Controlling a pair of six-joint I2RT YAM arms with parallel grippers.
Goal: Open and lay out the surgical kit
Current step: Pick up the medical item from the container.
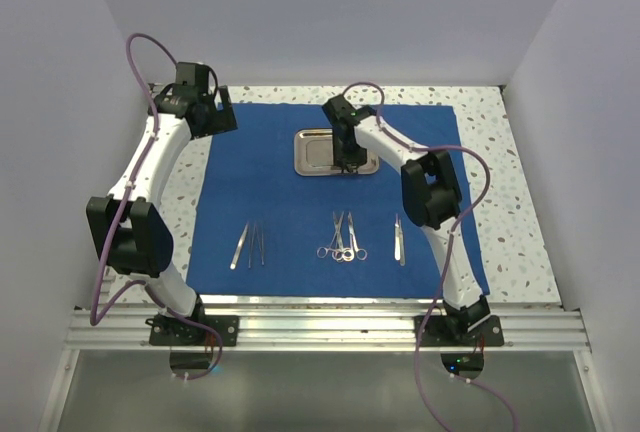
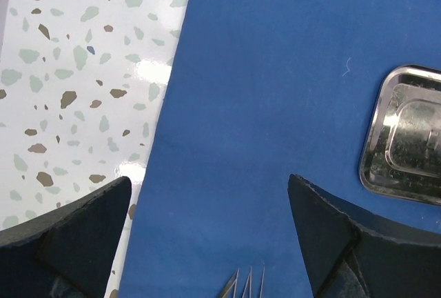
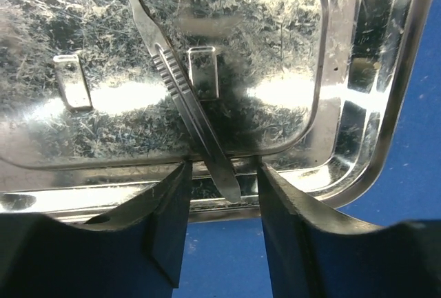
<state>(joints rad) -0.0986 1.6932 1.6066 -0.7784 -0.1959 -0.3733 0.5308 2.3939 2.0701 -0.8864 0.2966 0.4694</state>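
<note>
Two hands, both released. Right hand (image 3: pixel 222 177) sits over the steel tray (image 1: pixel 303 152), which is at 12 o'clock on the flat-spread blue cloth (image 1: pixel 300 207). Its fingers straddle a slim silver tool (image 3: pixel 180 87) lying in the tray, not pinching it. Left hand (image 2: pixel 210 187) is empty, above the cloth's 10 o'clock edge and counter (image 1: pixel 520 232). Tweezers (image 1: pixel 240 248), ring-handled tools (image 1: pixel 340 248) and one flat tool (image 1: pixel 399 240) are lined along 6 o'clock.

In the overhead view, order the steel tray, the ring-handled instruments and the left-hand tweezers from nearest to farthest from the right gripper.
1. The steel tray, directly under the right gripper.
2. The ring-handled instruments, centre, nearer the bases.
3. The tweezers, left side.
</note>
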